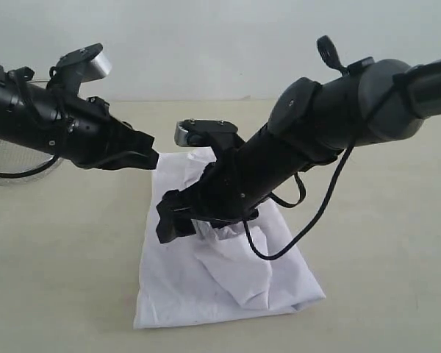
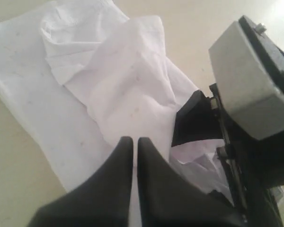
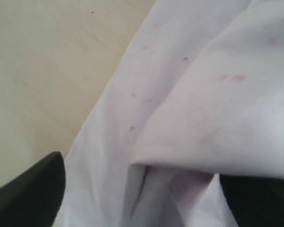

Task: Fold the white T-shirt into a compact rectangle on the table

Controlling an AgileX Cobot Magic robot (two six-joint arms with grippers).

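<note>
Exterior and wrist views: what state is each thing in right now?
white T-shirt: lying on the table, partly folded, rumpled in the middle.
left gripper: fingers shut together above the shirt.
right gripper: fingers apart, a shirt fold between them.
wire basket: on the table, only partly in view.

white T-shirt (image 1: 206, 294) middle hidden under the right gripper (image 1: 180, 224), its fingertips (image 3: 33, 189) blurred and cropped, cloth bunched between the jaws, mesh basket (image 1: 7, 162) behind the left gripper (image 1: 151, 158), mostly blocked, cut off
</note>
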